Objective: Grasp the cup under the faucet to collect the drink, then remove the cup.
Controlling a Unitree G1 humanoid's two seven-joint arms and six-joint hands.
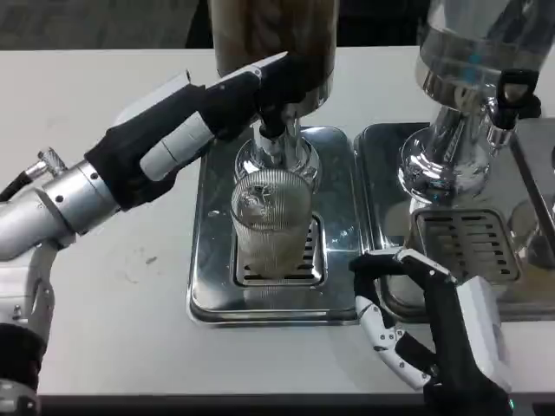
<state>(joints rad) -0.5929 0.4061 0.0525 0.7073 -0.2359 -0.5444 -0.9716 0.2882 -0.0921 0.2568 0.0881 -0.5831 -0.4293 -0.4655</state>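
head view | risk: nobody's holding the ribbed cup (270, 224), so if the left hand (260, 87) up on the faucet tap (276, 130) jolts it, it could tip or overfill imo | cup sits on drip grate (279, 276) under spout, well left of right hand (416, 325), fingers apart, empty | left's grip: can't tell
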